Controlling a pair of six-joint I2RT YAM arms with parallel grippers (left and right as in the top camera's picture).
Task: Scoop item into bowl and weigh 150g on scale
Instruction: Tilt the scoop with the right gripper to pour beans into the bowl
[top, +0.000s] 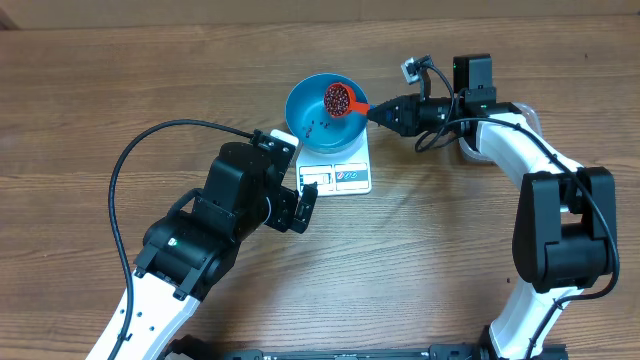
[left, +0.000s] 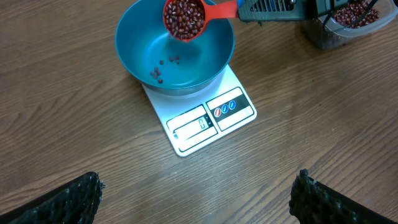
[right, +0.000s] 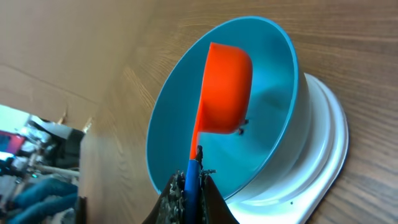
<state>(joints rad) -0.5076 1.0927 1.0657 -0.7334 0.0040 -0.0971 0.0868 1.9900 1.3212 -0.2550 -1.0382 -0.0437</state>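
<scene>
**Red scoop loaded over the blue bowl: pour gently**

Red plastic scoop (right: 225, 87), heaped with dark red-brown beans (left: 183, 17), hangs above the far right part of the blue bowl (top: 310, 105). The right gripper (top: 376, 108) is clamped tight on the scoop's handle. The bowl stands on the white scale (left: 208, 121), toward the far edge of the table (top: 120, 80) and about midway along it. Only a few loose beans lie in the bowl's bottom, so the weighing looks barely begun. The left gripper (top: 303, 203) is spread wide and holds nothing, just to the left of the scale. A clear tub (left: 348, 25) with more beans stands to the right of the scale.

The step in hand seems to be the tip-out. To do it well, roll the wrist slowly and keep the cup low over the bowl's middle, so beans do not bounce out. Keep the scoop off the rim, since a push there would likely spoil the reading. The display is too small to read.
</scene>
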